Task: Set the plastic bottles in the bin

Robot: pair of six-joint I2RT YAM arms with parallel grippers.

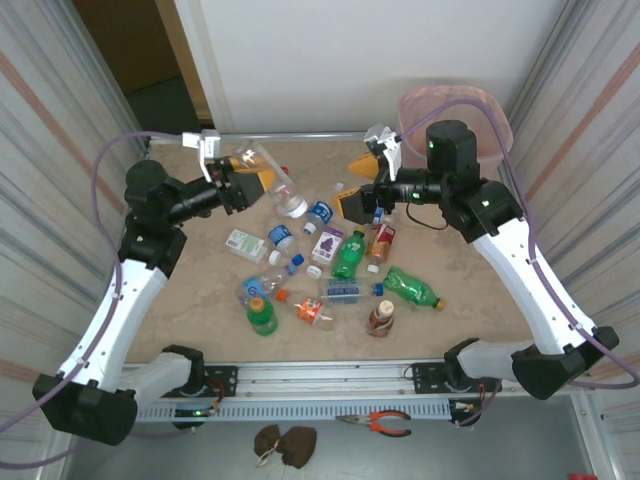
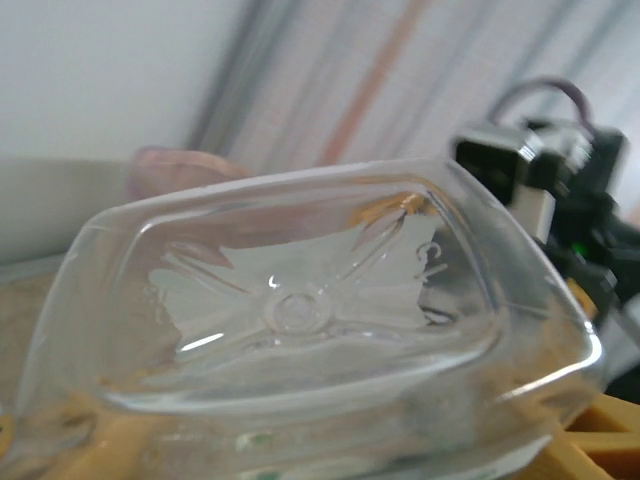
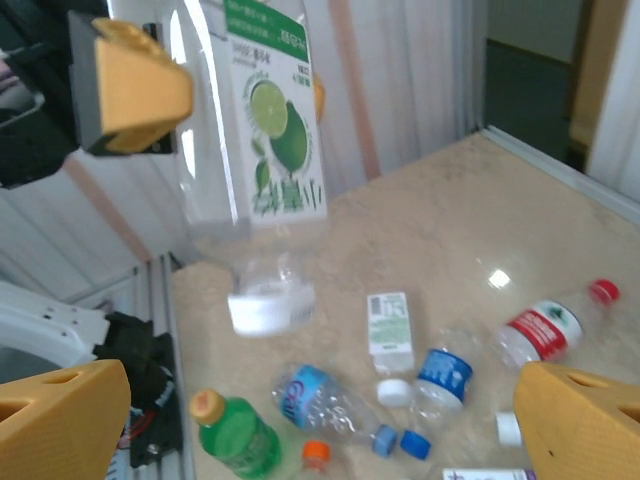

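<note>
**Table** [image 1: 200, 300]: pale stone-look top, and it carries the loose bottles and cartons.

**Bin** [image 1: 440, 92]: I see a pink-lined rim at the far right corner, behind my right arm [image 1: 500, 230]. The arm hides its lower body.

**Right jaws:** spread wide with nothing between them. They hang over the far middle of the table, close to the held bottle but apart from it.

**Left arm** [image 1: 150, 250], **left jaws:** clamped on the clear bottle [image 1: 275, 180] at its base end. One yellow pad [image 3: 135, 90] presses its side, and the far pad is mostly hidden behind the label.

**Clear bottle:** held in the air over the table's far left-middle, well apart from the bin. It has a green lime label. Its long axis runs from the left jaws toward the table's middle, tilted down. The white cap [image 3: 270, 310] is lowest and the base [image 2: 300, 310] faces my left wrist camera. The neck is blurred in the right wrist view.

**Loose bottles** [image 1: 349, 255]: green, brown and clear ones lie on their sides in the table's middle, nearer me than both sets of jaws. Some overlap, so I cannot make out an exact count.
</note>
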